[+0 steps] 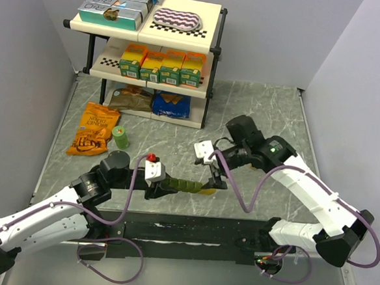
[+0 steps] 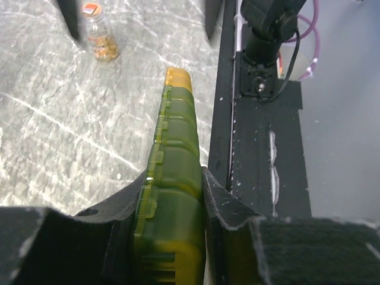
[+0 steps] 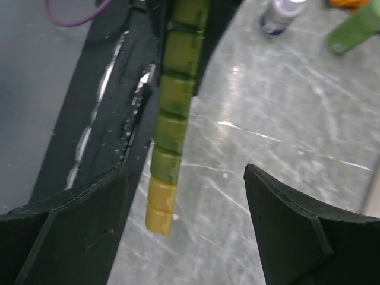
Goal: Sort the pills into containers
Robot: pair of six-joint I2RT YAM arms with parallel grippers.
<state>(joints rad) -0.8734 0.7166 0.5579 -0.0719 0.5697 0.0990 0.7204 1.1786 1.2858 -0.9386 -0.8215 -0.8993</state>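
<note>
My left claw (image 2: 173, 190) is clamped on the dark green end of the pill organizer strip (image 2: 176, 127), one finger on each long side. From there the strip runs lengthwise straight toward the right arm, along the edge of the black base rail (image 2: 255, 148), with the yellow end farthest out. My right claw (image 3: 185, 178) stands wide and grips nothing. The yellow end sits in the gap between its fingers, closer to the rail-side finger and apparently touching neither. I judge the right arm the nearer one for the yellow lids. The small glass bottle (image 2: 101, 41) stands well apart on the marble table (image 2: 59, 130).
</note>
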